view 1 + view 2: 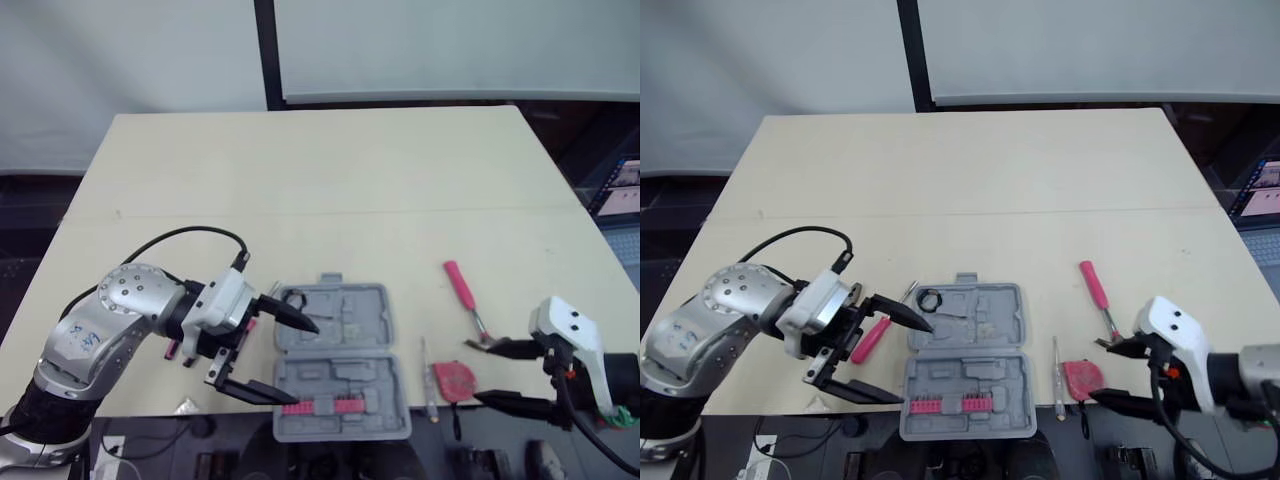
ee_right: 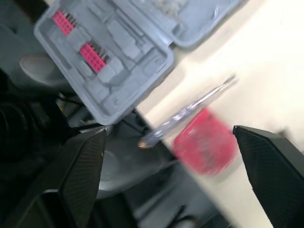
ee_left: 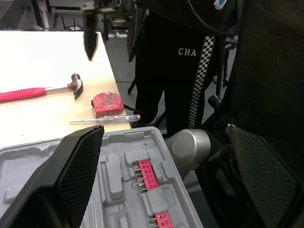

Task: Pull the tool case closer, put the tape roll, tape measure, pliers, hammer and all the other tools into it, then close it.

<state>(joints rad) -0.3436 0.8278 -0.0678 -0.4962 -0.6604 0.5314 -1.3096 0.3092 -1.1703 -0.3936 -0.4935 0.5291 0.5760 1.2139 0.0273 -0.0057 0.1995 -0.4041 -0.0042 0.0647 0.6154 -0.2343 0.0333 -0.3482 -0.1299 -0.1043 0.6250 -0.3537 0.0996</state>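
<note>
The tape measure lies flat just right of the tool case, with a slim tester screwdriver between them, parallel to the case's side. The right tool is just right of it, spread wide and empty, pointing at the case, so this looks the nearer arm. The open case overhangs the table's near edge. The left tool, also spread and empty, straddles the case's left side. Past the case, a person's dark trousers read "CHA"; no brand is legible.
</note>
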